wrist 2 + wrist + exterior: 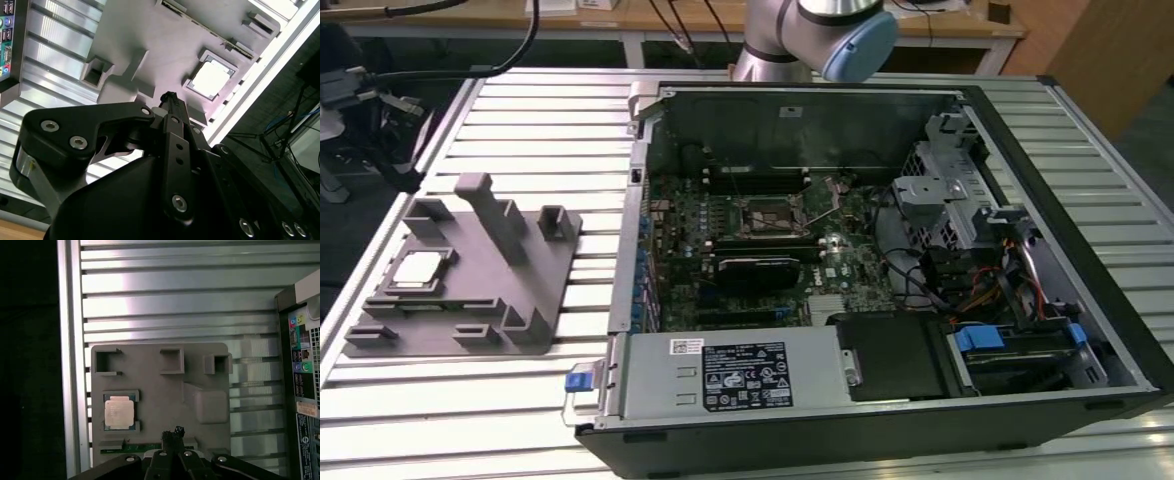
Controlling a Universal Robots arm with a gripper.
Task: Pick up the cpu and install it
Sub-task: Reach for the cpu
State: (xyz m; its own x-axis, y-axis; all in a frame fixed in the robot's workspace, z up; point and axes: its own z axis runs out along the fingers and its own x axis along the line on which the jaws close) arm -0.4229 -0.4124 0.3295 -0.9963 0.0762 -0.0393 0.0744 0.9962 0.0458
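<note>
field notes, bench with 1 arm.

- the cpu (119, 412) lies flat in a square pocket of the grey holder (150, 385), metal top up. the pocket's low walls hug its edges, we judge to keep it square and in a known spot. nothing touches it.
- the holder sits on the slatted table (534, 130), at the exterior view's left, just beside the computer case (1067, 230). a green memory stick sits in a long slot of the holder; the other pockets and posts stand empty as far as we can see.
- the case lies on its side with the panel off, so the board faces up. the socket (767, 213) sits near the middle of the board, in a black frame. we see no chip in it, so the install is not yet done. we cannot tell how its latch stands.
- the gripper (172, 432) hangs above the holder, well clear of it, pointing down. in both wrist views the 2 fingers meet at a single dark tip with no gap and nothing between them: closed and empty, by our reading.
- the tip is off to 1 side of the cpu, not over it.
- the arm (821, 30) enters at the far edge of the exterior view, behind the case.
- our judgement: the pick has not begun.
</note>
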